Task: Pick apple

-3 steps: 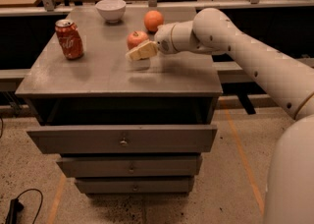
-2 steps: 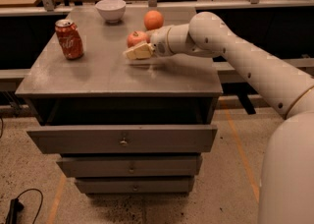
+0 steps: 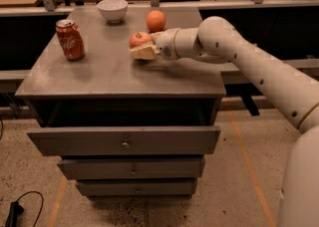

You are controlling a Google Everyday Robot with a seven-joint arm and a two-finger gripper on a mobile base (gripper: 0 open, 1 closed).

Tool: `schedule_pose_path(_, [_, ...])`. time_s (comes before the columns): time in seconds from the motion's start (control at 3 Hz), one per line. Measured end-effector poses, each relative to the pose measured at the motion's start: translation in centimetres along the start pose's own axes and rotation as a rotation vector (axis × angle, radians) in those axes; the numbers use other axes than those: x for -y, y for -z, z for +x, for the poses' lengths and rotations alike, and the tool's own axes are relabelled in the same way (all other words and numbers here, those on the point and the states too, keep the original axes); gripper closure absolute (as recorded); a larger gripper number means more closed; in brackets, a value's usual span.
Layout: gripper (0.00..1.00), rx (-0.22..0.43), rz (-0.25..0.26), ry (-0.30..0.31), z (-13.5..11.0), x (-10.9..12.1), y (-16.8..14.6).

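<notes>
The apple (image 3: 139,38), reddish-pink and round, sits on the grey cabinet top (image 3: 109,71) right of centre. My gripper (image 3: 141,49) reaches in from the right and is at the apple, its pale front part low against the apple's near side. The apple's lower near side is hidden behind the gripper. The white arm (image 3: 234,52) stretches from the right edge across the cabinet's right side.
An orange round fruit (image 3: 156,21) lies just behind the apple. A white bowl (image 3: 112,10) stands at the back, a red soda can (image 3: 70,40) at the left. The top drawer (image 3: 124,139) below is pulled out a little. A railing runs behind the cabinet.
The gripper has moved a little to the left and closer in on the apple. The apple, can, bowl and orange fruit have not moved.
</notes>
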State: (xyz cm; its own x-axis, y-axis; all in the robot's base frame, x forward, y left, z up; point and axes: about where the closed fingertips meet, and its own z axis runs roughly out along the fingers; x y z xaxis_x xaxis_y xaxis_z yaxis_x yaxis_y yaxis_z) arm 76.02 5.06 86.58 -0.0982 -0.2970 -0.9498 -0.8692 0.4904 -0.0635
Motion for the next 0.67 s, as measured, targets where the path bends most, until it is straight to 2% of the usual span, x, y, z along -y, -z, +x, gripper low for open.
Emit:
schedule_pose_path(0.33, [0.96, 0.061, -0.037, 0.015, -3.13, -1.99, 4.28])
schedule_pose_path(0.67, [1.0, 0.062, -0.039, 0.013, -3.07, -2.06, 4.4])
